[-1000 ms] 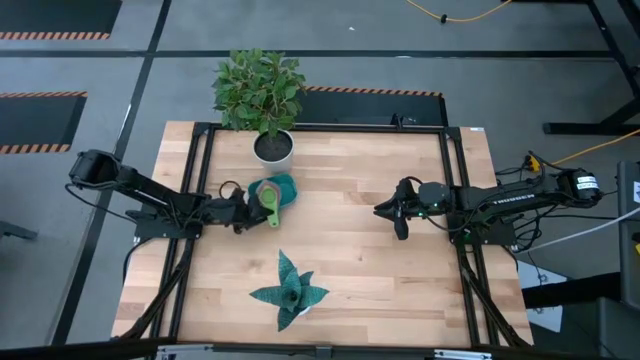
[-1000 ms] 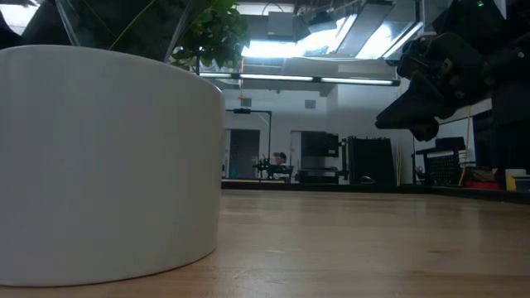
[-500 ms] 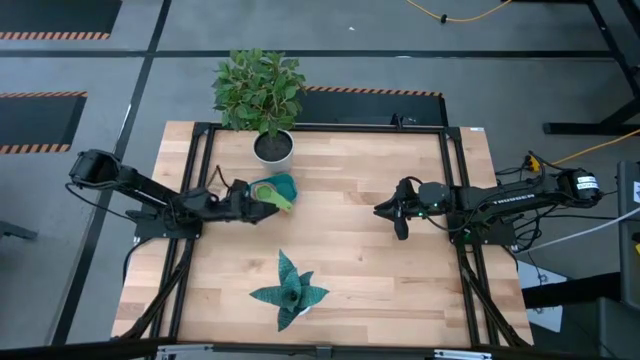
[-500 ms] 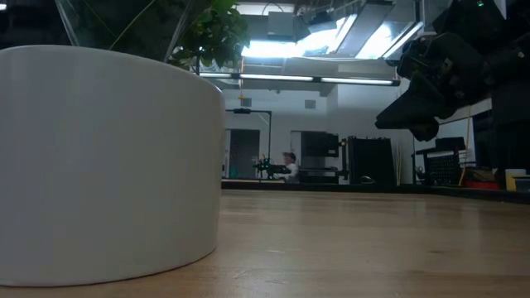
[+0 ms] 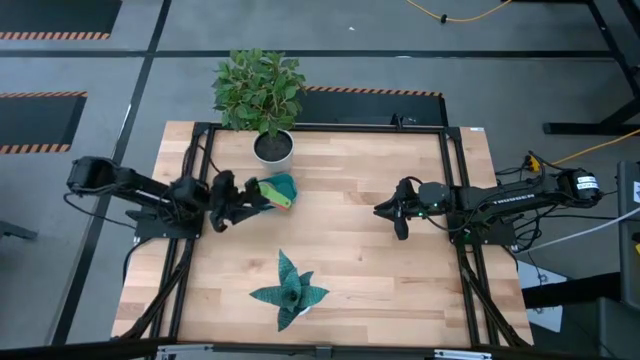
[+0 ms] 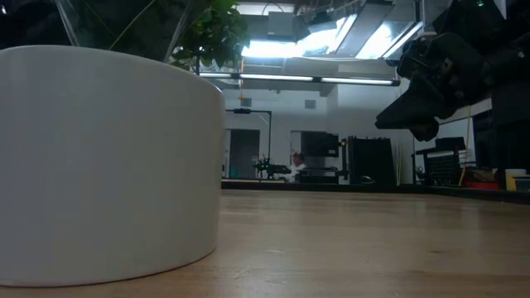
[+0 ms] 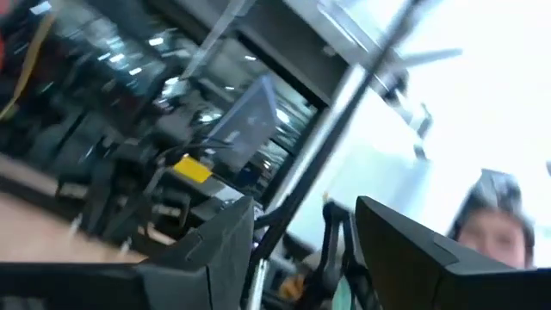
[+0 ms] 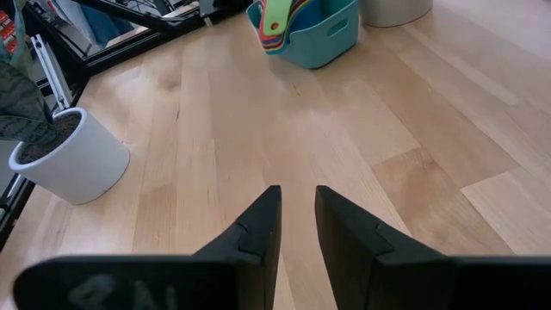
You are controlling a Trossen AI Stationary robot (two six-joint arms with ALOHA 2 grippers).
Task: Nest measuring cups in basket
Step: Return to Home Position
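Observation:
The teal basket (image 5: 287, 181) stands on the table's far left part, near the white plant pot. The measuring cups (image 5: 279, 195) sit nested in it. In the right wrist view their coloured handles (image 8: 275, 19) stick up over the basket's rim (image 8: 331, 26), with a green one on top. My left gripper (image 5: 233, 202) hangs just left of the basket, raised and tipped upward. It is open with nothing between its fingers (image 7: 303, 205). My right gripper (image 5: 383, 211) hovers over the table's right half. It points down toward the wood, and its fingers (image 8: 297, 196) stand a narrow gap apart around nothing.
A white pot with a bushy plant (image 5: 272, 148) stands at the far edge. A small spiky plant in a white pot (image 5: 288, 292) (image 8: 73, 164) stands near the front and fills the low view's left. Bare wood lies between the grippers. A person shows beyond the table.
My left gripper has stayed beside the basket. It has risen and tipped from pointing down at the cups to pointing upward, rolling as it went, and it has stayed open. The green cup on top has shifted in the basket.

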